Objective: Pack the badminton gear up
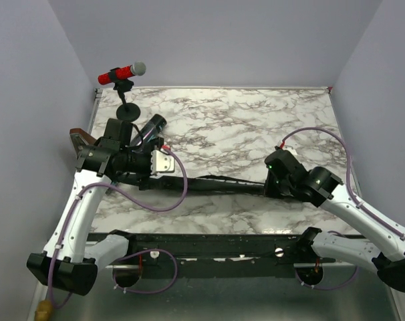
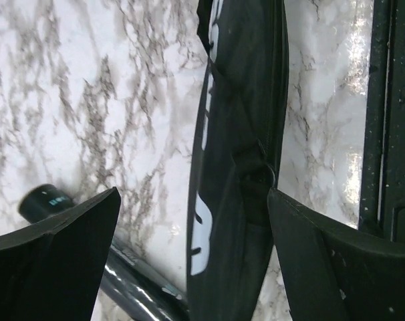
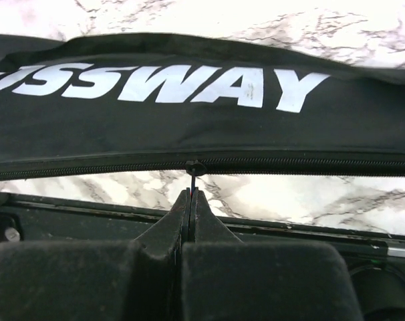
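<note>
Your right claw [image 3: 190, 195] is pinched shut on the zipper pull [image 3: 191, 179] at its tips. Your left claw [image 2: 192, 194] gapes wide, the bag [image 2: 229, 134] lying between its fingers. The limp, light fabric will likely bunch, so grip the pull only.

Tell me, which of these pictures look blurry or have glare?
Left wrist: the end of the tube is blurred, and light glares off the table beside the bag. Right wrist: the bag's lettering is crisp. Top: evenly lit, sharp.

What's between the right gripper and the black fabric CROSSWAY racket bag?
Right wrist view: only a thin black zipper pull, running from the black CROSSWAY bag into the shut right gripper.
</note>
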`<state>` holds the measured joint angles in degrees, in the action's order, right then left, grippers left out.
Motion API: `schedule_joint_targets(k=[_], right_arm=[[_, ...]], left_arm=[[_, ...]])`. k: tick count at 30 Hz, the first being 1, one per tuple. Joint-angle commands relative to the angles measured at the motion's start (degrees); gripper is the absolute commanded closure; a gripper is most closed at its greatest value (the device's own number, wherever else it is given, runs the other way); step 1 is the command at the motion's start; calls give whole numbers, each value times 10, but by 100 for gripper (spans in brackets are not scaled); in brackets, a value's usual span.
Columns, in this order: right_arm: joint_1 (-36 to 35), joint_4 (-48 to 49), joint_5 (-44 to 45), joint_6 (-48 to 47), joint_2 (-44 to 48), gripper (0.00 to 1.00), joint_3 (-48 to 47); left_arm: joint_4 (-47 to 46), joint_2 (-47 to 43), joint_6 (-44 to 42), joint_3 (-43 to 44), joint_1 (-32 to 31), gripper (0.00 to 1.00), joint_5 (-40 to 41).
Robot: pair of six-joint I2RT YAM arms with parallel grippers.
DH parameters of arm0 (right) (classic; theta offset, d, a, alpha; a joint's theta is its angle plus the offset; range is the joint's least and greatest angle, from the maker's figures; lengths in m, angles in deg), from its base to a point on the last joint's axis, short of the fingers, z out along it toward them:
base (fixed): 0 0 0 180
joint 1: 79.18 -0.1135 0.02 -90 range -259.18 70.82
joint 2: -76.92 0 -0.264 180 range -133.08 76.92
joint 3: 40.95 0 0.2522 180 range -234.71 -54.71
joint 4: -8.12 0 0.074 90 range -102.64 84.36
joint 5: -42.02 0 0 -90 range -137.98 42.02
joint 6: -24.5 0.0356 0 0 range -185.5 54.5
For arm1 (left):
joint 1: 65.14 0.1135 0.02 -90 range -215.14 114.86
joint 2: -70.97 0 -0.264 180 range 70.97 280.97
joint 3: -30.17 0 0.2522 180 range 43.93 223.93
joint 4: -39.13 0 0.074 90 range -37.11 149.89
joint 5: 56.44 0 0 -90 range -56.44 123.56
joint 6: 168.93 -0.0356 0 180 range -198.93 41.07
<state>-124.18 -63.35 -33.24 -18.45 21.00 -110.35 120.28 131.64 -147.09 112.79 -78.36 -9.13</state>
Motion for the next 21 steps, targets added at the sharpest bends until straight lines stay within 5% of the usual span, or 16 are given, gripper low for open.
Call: schedule_joint_targets(k=[1, 8, 13, 21], right_arm=[[2, 52, -50, 14, 10, 100, 9], [2, 62, -79, 17, 13, 100, 4], [2, 74, -98, 17, 4, 100, -4], [3, 70, -106, 18, -1, 100, -40]], left_arm=[[9, -8, 7, 45, -33, 1, -25], [-12, 6, 94, 87, -169, 1, -19], [-156, 43, 270, 59, -306, 1, 103], [-292, 89, 377, -35, -431, 1, 208]])
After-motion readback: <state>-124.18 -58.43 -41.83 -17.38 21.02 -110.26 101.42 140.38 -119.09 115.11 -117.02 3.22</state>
